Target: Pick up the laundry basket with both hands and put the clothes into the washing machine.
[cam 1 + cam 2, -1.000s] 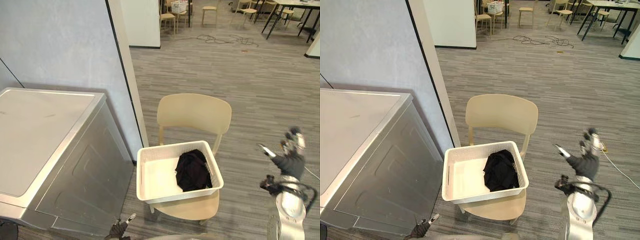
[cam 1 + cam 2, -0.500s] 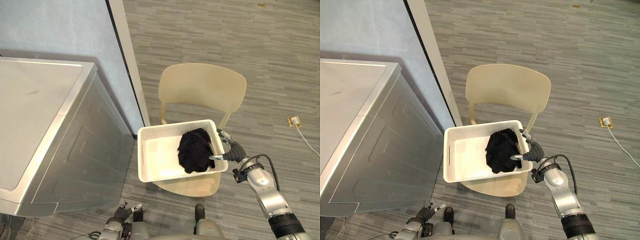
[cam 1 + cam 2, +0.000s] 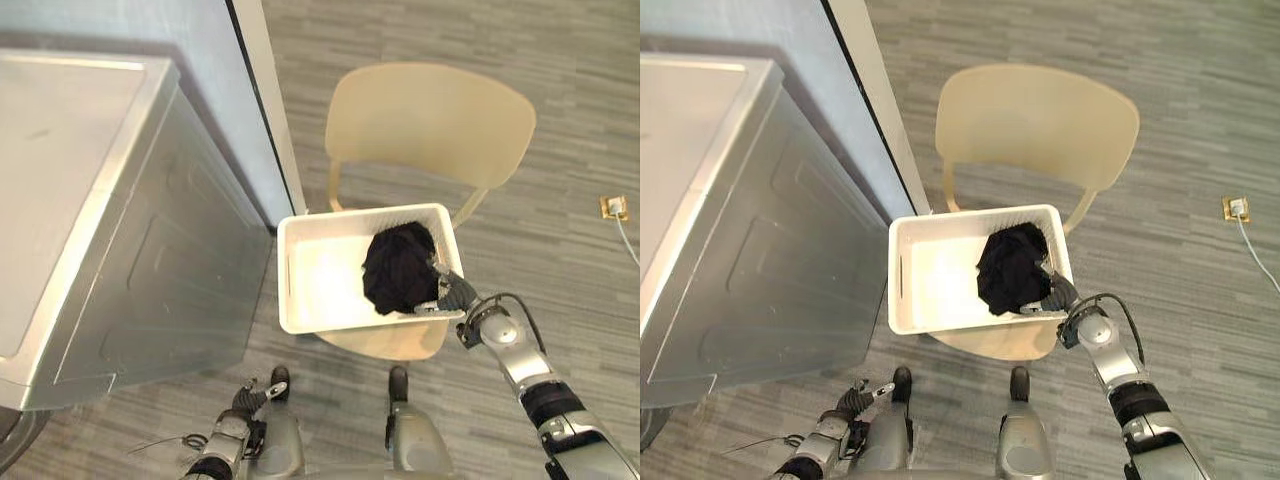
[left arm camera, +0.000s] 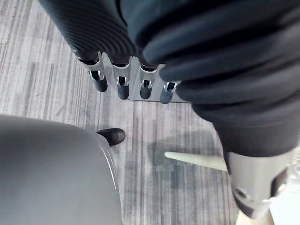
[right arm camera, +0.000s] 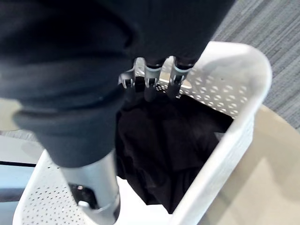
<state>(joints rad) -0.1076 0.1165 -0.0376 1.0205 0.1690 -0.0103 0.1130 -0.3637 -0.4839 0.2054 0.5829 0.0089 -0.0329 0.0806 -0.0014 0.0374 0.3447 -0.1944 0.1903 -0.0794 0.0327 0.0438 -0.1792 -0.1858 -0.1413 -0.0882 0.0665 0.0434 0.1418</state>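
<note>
Laundry basket [image 3: 320,290], white, perforated walls; set on seat of beige chair [image 3: 430,120], just beside silver washing machine [image 3: 110,210], lid down. Black clothes [image 3: 400,268] heaped in basket's right half. Right hand [image 3: 452,293] at basket's right rim, fingers [image 5: 151,75] straight, side by side, tips against the clothes, open, holding nothing. Left hand [image 3: 250,397] low over grey plank floor [image 3: 560,180], well apart from basket, fingers [image 4: 123,88] straight, relaxed, holding nothing.
</note>
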